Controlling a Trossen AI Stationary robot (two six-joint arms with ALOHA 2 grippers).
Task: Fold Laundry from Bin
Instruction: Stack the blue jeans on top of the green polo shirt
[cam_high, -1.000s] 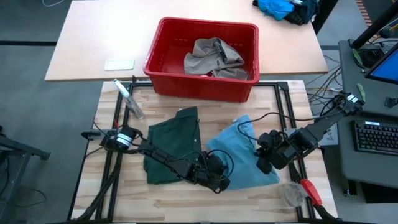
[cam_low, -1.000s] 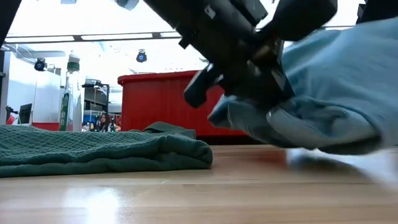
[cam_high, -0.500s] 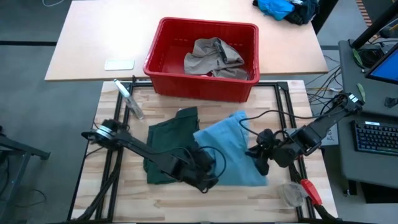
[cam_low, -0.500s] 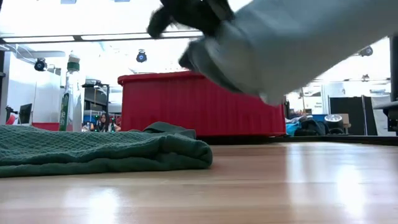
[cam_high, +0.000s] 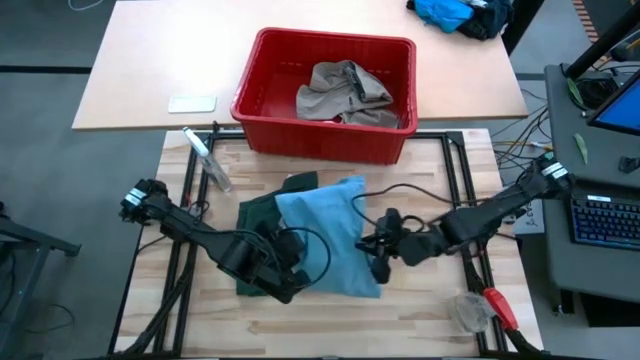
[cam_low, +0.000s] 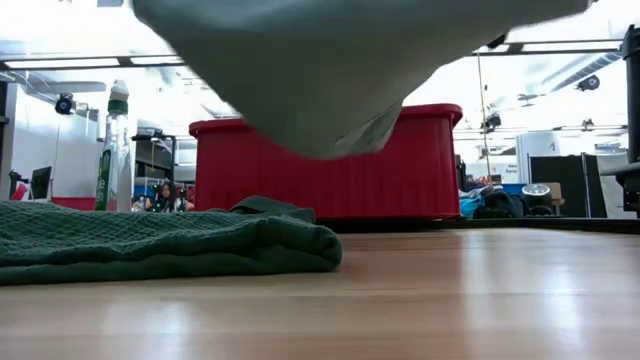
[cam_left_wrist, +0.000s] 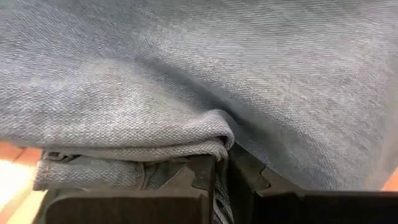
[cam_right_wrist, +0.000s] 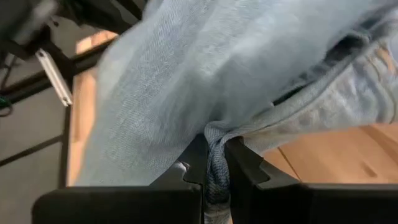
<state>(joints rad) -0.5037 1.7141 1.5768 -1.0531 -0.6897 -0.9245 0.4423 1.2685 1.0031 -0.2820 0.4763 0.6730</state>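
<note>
The light blue denim trousers (cam_high: 325, 235) hang folded between my two grippers, partly over the dark green shorts (cam_high: 262, 220), which lie flat on the table. In the low view the trousers (cam_low: 330, 70) are clear of the table and the shorts (cam_low: 150, 245) lie at the left. My left gripper (cam_high: 288, 275) is shut on the trousers' near left part. My right gripper (cam_high: 380, 245) is shut on their right side. The khaki-taupe piece (cam_high: 345, 92) lies in the red bin (cam_high: 262, 110) at the far edge. My left gripper pinches a folded edge of the denim (cam_left_wrist: 211, 134), several layers, between its two fingers. The cloth spreads away beyond the fingers and is lifted off the table. My right gripper pinches a bunched fold of the denim (cam_right_wrist: 214, 134) between its two fingers, coming from the table's right. The cloth hangs from it above the wood.
A clear bottle (cam_high: 210, 160) stands at the table's far left. A clear cup (cam_high: 468, 308) and a red-handled tool (cam_high: 500, 305) lie at the near right corner. A bright blue cloth heap (cam_high: 450, 12) lies on the far table.
Both grippers have gone toward the table's left edge and up, still shut on the trousers. The trousers have been lifted clear of the table and carried left, and now partly cover the green shorts, which have stayed where they were.
</note>
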